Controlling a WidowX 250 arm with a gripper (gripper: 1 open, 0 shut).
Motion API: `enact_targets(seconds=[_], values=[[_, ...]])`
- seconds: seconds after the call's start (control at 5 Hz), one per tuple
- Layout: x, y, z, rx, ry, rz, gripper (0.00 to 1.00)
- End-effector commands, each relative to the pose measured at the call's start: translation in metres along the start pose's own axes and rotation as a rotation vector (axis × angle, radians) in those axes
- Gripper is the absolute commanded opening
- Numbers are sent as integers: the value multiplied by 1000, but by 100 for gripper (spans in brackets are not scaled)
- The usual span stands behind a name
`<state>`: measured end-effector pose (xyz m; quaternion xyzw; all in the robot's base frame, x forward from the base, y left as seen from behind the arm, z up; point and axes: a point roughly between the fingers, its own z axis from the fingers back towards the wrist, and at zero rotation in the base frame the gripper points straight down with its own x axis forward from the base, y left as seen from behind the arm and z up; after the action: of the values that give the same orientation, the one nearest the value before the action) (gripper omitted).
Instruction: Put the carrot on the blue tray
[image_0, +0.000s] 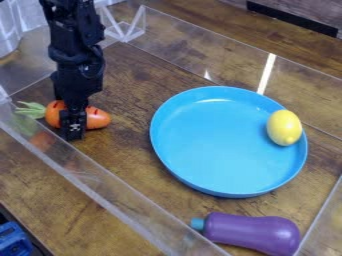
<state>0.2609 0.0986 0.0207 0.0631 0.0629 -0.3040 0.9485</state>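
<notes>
Carrot (96, 119) lies on the table (160, 70) by the clear wall (94, 185) at the left, well apart from the tray (214, 150). Gripper (75, 122) stands upright over its middle, fingers down around it; whether they clamp it I cannot tell. Bare wood lies open between carrot and tray rim. A lemon (283, 127) sits near the tray's right edge, and an eggplant (254, 233) lies just beyond its front.

1 carrot (60, 113); 1 blue tray (214, 160); 1 lemon (283, 127); 1 purple eggplant (251, 233); 1 gripper (76, 128)
</notes>
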Motion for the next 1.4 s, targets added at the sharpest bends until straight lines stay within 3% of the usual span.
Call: enact_targets(seconds=[0.0,0.2,0.4,0.6,0.8,1.2], values=[[11,4,5,4,-5,14,100],[20,8,5,7,-7,29,100],[24,10,6,12,-10,28,0],[25,12,7,17,-17,26,0],[25,13,14,41,-13,3,0],[34,17,42,80,11,28,0]])
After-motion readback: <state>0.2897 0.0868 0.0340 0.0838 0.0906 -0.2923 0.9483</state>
